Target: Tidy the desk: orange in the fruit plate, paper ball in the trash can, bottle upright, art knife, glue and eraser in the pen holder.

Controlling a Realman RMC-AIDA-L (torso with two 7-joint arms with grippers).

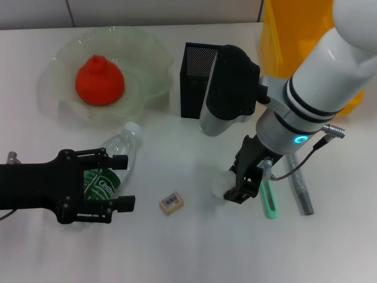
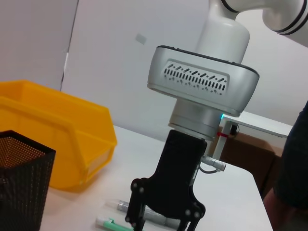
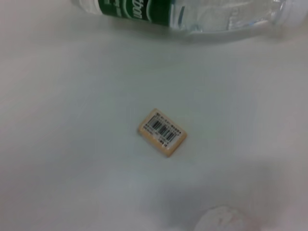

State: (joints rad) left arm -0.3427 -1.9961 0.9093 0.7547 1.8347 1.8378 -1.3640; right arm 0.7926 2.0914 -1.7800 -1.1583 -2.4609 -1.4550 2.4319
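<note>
The right gripper (image 1: 235,186) pinches the paper ball (image 1: 222,187); eraser (image 1: 171,202) to its left, art knife (image 1: 269,197) just right. The left gripper (image 1: 121,181) spreads wide above the lying bottle (image 1: 112,165).

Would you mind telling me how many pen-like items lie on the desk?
2: a mint-green art knife beside the right gripper, and a grey glue stick just outboard of it. Others may be hidden.
</note>
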